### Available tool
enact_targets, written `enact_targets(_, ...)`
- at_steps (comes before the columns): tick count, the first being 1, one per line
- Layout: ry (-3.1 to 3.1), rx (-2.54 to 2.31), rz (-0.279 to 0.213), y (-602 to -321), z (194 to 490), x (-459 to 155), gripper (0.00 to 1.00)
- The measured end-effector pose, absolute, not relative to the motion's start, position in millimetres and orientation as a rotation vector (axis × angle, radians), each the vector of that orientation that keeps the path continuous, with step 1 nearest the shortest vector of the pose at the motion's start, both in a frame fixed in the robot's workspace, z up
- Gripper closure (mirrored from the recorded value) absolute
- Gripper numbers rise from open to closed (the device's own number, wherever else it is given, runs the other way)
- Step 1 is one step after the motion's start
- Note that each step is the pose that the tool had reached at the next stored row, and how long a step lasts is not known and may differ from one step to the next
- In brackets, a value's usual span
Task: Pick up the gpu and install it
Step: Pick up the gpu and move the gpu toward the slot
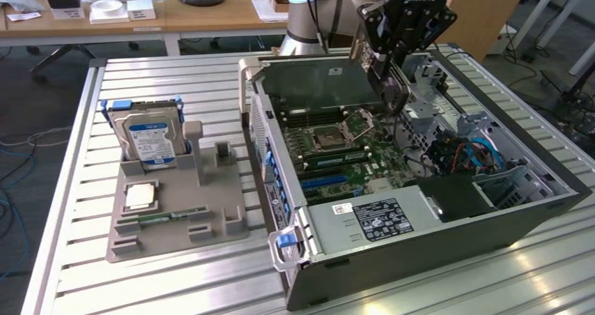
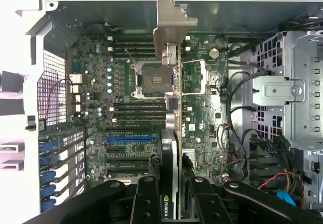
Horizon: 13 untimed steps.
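End effector (image 2: 174, 204) is clamped on the gpu (image 2: 173, 148), fingers (image 2: 146, 204) pressing on both flat faces. The gpu is in the air over the open case (image 1: 558, 189), above the board (image 1: 372, 148) and not seated. In the wrist view it shows edge-on. Its long axis runs straight out from the end effector, with the silver bracket (image 2: 169, 24) at the far end. In the exterior view it hangs below the end effector, near the case's far end. The blue slot (image 2: 128, 139) lies on the board beside the card's edge line. The slot's length runs across the card's axis, so the two likely aren't lined up yet. Hard drive (image 1: 149, 137) sits in its holder (image 1: 177, 224) on the table (image 1: 167, 273), at the exterior view's left, well apart.
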State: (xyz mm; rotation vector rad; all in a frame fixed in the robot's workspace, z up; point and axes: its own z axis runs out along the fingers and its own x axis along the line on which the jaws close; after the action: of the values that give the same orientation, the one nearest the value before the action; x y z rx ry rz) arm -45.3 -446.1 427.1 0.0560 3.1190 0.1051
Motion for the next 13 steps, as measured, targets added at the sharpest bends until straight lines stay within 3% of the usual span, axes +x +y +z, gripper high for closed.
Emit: enact_targets(13, 3.119, 0.056, 0.105, -446.1, 426.4, -22.1, 0.73)
